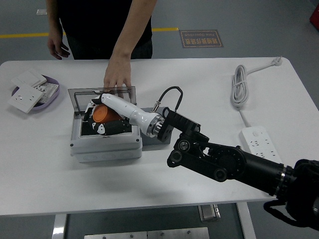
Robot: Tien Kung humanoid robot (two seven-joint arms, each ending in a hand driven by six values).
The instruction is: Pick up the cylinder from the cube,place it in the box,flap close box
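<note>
My right hand (102, 117) reaches in from the lower right and holds the orange cylinder (103, 114) low over the dark opening of the grey box (105, 145), fingers curled around it. The box's clear lid (82, 97) stands open at the back, and a person's hand (117, 77) rests on its top edge. The grey cube (149, 139) sits against the box's right side, mostly hidden behind my forearm, with nothing visible on it. My left arm does not show.
A purple dish (50, 89) with white wall sockets sits at the far left. A coiled white cable (241, 87) and a white power strip (264, 149) lie on the right. The person stands at the far edge, the other hand hanging by the side.
</note>
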